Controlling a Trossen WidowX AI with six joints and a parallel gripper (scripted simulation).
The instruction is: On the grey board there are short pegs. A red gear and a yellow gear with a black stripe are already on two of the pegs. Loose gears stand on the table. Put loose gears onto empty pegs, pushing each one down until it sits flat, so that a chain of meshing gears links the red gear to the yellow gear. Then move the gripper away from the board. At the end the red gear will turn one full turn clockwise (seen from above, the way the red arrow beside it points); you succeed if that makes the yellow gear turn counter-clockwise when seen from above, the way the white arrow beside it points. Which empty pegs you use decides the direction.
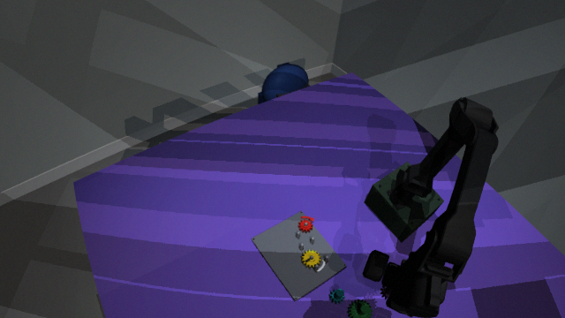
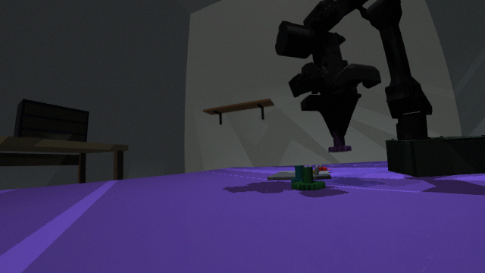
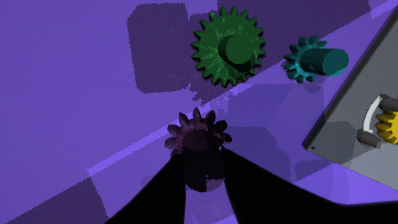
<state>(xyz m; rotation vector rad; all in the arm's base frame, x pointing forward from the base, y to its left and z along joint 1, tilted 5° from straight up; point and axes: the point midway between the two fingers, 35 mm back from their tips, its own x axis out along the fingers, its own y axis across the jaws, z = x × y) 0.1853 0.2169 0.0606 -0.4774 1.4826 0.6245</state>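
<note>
While its nearly closed fingers are pinching the purple gear (image 2: 339,149) (image 3: 196,134) by its stem, the gripper (image 2: 339,137) (image 3: 202,159) is hovering above the table (image 1: 199,212) (image 2: 189,220) (image 3: 60,100). The green gear (image 1: 359,309) (image 2: 308,185) (image 3: 215,50) and teal gear (image 1: 336,295) (image 2: 298,172) (image 3: 300,65) are standing near the grey board (image 1: 282,261) (image 2: 280,175) (image 3: 345,145).

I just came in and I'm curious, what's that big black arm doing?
The robot arm has a purple gear pinched in its tool, up above the table. The green gear and teal gear stand on the table. On the grey board, pegs between the red gear and yellow gear are empty.
</note>
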